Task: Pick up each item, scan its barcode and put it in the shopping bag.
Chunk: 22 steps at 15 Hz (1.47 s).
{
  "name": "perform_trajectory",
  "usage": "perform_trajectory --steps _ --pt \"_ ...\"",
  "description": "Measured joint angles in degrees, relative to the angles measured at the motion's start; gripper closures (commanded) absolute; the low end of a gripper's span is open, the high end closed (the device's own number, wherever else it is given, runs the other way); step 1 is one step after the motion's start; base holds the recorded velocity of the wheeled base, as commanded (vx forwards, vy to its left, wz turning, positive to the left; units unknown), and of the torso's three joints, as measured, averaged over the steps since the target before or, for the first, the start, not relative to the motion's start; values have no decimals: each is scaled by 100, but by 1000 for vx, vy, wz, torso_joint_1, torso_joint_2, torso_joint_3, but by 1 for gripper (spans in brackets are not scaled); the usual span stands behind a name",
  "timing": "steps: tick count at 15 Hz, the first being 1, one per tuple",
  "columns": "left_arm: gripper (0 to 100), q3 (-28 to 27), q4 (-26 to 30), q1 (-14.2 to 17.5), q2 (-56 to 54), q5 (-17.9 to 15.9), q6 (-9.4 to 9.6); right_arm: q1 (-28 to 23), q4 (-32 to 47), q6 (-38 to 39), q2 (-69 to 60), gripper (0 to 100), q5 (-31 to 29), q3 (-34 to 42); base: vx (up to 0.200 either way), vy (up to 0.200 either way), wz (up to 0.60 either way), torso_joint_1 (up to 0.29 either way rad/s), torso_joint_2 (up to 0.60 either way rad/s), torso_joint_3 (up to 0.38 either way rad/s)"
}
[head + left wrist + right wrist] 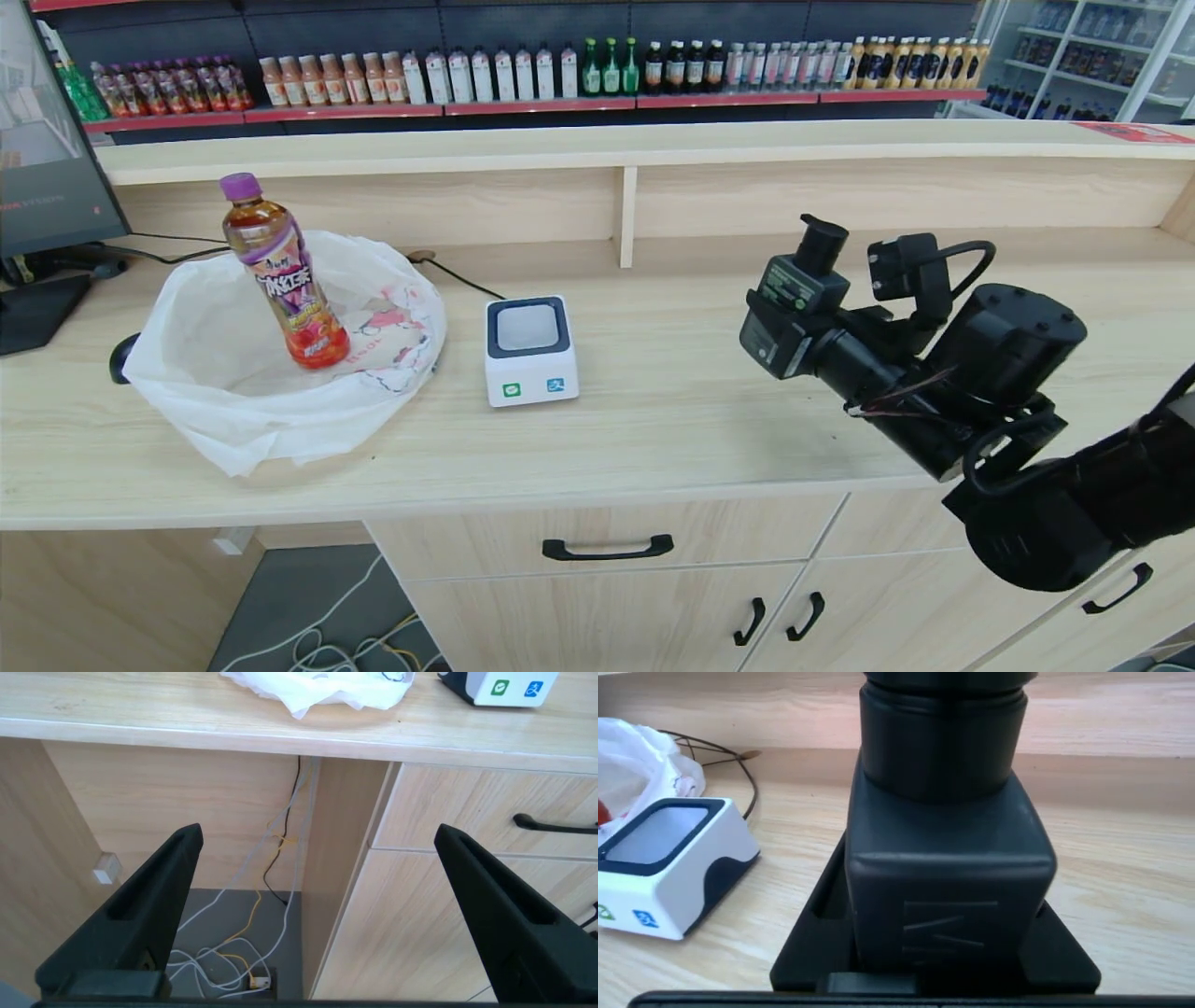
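R gripper [823, 338] clamps dark bottle [792, 303], cap up, tilted, over counter [700, 411] right side; scanner [530, 350] lies to its left, bag [215, 383] beyond that; R arm nearer; L gripper [318, 835] spread wide, empty, below counter edge.

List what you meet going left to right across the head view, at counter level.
monitor → shopping bag with tea bottle standing in it → scanner → dark bottle held in the right tool
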Motion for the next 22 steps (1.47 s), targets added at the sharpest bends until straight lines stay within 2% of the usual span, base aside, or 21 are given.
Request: perform_trajectory --steps 6,12,17,19,22 --pt "0 0 0 -2 2 0 0 634 -558 22 -813 100 10 1407 0 0 0 0 0 0" --pt "0 0 0 0 2 0 0 1036 -987 13 -1259 100 2 2388 0 0 0 0 0 0" --pt "0 0 0 0 2 0 -2 1122 -1015 93 -1408 100 18 2492 0 0 0 0 0 0" --pt "0 0 0 0 2 0 0 1357 -1024 347 -1438 100 57 2482 0 0 0 0 0 0" --pt "0 0 0 0 0 0 0 1979 -1084 895 -1471 100 278 2454 0 0 0 0 0 0"
